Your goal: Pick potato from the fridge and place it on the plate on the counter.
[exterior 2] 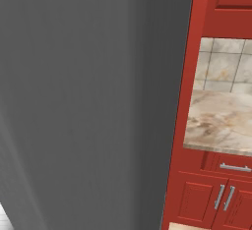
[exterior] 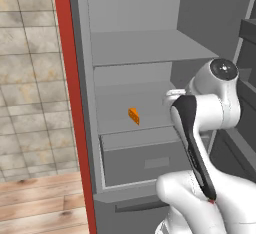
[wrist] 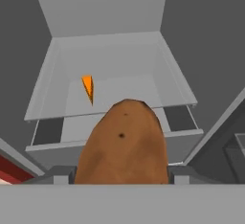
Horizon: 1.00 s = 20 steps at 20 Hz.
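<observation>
Filling the lower middle of the hand view, a brown potato [wrist: 125, 144] with a dull skin and two small dark spots is seen very close to the camera, seated between the two dark finger tips of the gripper [wrist: 122, 176], whose ends show as small grey blocks at either side of its base. The jaws are closed against the potato, which is held off the shelves and in front of the fridge [exterior: 135, 43].

Beyond the potato, the open grey fridge is seen from in front and slightly above. A flat grey shelf [wrist: 119, 91] lies inside it, and an orange wedge-shaped piece [wrist: 88, 87] stands on that shelf, left of the potato as the hand view frames it and well apart from it. Below the shelf's front edge a grey drawer [wrist: 115, 127] is seen, with dark gaps at its two ends.

In the left base view the fridge interior is shown with stacked grey shelves, the orange wedge resting on the lower shelf just above the drawer. The white arm [exterior: 205, 113] with its dark joints rises at the right and hides the gripper and potato from this camera. A red cabinet panel [exterior: 75, 128] runs down the fridge's left side, with tiled wall and wooden floor beyond it.

In the right base view a flat grey fridge wall takes up the left, and to the right a beige-brown marbled counter [exterior 2: 219, 123] is seen over red cabinet doors [exterior 2: 197, 199] with silver bar handles
</observation>
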Motion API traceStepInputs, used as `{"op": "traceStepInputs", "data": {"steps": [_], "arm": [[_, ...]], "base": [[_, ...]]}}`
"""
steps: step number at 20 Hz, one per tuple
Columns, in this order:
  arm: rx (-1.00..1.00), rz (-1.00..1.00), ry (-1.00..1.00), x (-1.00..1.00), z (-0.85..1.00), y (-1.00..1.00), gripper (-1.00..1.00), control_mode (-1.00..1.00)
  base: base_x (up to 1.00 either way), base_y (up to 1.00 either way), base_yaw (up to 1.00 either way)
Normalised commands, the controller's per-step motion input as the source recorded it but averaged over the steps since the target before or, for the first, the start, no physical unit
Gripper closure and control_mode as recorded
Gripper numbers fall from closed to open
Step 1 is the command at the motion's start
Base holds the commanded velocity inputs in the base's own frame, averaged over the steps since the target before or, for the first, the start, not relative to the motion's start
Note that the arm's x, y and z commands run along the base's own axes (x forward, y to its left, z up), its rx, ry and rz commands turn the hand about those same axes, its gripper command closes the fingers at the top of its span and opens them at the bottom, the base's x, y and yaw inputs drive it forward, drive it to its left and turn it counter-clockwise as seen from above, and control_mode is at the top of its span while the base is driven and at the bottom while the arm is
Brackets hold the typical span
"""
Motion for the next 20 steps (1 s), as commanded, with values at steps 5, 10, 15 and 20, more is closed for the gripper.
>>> {"op": "traceStepInputs", "data": {"steps": [5, 10, 15, 20], "arm": [[-0.01, 0.00, 0.00, -0.09, -0.45, 0.00, 1.00, -1.00], [0.00, 0.00, -0.02, 0.00, -0.03, 0.00, 1.00, -1.00], [0.00, 0.00, -0.07, 0.00, 0.00, 0.00, 1.00, -1.00], [0.00, 0.00, -0.07, 0.00, 0.02, 0.00, 1.00, -1.00]], "base": [[0.00, 0.00, 0.00], [0.00, 0.00, 0.00], [0.00, 0.00, 0.00], [0.00, 0.00, 0.00]]}}
